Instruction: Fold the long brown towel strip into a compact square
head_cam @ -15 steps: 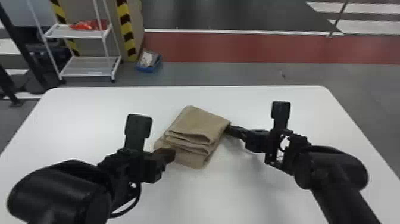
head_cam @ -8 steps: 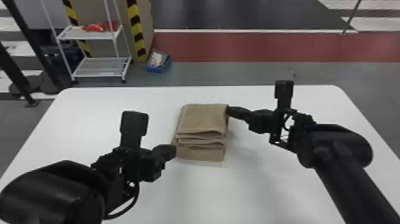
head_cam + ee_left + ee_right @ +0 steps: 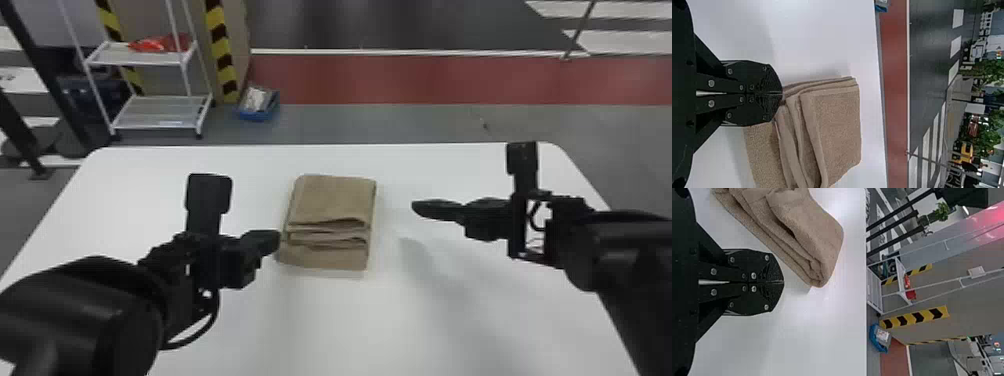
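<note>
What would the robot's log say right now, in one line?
towel: folded, layers stacked, on table | left end effector: shut, at towel's left edge | right end effector: shut, right of towel

Glossy black, rounded left arm [image 3: 80, 310], lower left of frame, looped black cable [image 3: 210, 326]; black right arm [image 3: 620, 260]. Left gripper [image 3: 277, 240], right gripper [image 3: 414, 206]: black, silver round screws [image 3: 711, 83], ridged tips.

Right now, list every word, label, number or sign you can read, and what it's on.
Nothing readable to quote.
Folded brown towel: no print visible.
White tabletop: no print visible.
Pale contents of blue plastic bin: marks too small to read.
Yellow-and-black striped tape: stripes, no words.
Anything farther off: too small to read.
</note>
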Tool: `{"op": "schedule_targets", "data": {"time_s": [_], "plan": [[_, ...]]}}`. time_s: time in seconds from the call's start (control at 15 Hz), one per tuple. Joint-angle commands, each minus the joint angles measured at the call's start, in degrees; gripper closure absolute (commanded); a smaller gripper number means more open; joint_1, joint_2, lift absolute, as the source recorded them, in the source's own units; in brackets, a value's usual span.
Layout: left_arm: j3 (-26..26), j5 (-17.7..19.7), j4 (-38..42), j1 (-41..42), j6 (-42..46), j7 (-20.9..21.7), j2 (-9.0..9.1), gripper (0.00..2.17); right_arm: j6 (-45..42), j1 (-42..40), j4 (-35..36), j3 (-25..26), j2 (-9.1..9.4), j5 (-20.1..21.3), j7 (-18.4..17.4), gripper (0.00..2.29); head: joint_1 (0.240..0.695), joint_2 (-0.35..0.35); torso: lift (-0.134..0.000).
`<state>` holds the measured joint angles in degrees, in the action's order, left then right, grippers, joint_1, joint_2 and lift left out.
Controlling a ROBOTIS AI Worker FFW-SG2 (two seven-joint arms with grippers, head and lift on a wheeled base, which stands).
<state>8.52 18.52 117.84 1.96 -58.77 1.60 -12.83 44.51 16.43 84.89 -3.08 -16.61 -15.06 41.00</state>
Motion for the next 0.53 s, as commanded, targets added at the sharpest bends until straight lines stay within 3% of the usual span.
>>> {"op": "schedule_targets", "data": {"time_s": [0.0,0.07,0.2,0.4,0.47], "plan": [[-0.79,-0.50,-0.86,-0.29,1.68,-0.55,-0.09,1.88,3.26,-0.69,6.86,0.97,-1.06,4.16,3.03,1.29,0.695,-0.032,-0.128],[-1.49,-0.85,-1.92,-0.47,4.49,-0.81,-0.09,1.88,4.14,-1.04,10.47,0.18,-0.97,8.38,3.91,0.94,0.695,-0.031,-0.128],[-3.16,-1.03,-4.73,-1.44,9.41,-1.69,-0.27,1.86,4.67,-0.87,15.30,-3.87,-0.97,16.56,4.53,0.50,0.695,-0.016,-0.128],[-6.06,-0.59,-9.74,-2.75,15.21,-2.48,-1.50,1.86,3.79,1.68,17.15,-10.28,0.26,26.93,6.11,0.48,0.695,0.028,-0.128],[-6.76,-0.50,-11.41,-2.93,18.55,-2.66,-1.76,1.70,3.61,2.47,16.71,-12.92,0.78,31.14,6.46,0.48,0.695,0.049,-0.128]]}}
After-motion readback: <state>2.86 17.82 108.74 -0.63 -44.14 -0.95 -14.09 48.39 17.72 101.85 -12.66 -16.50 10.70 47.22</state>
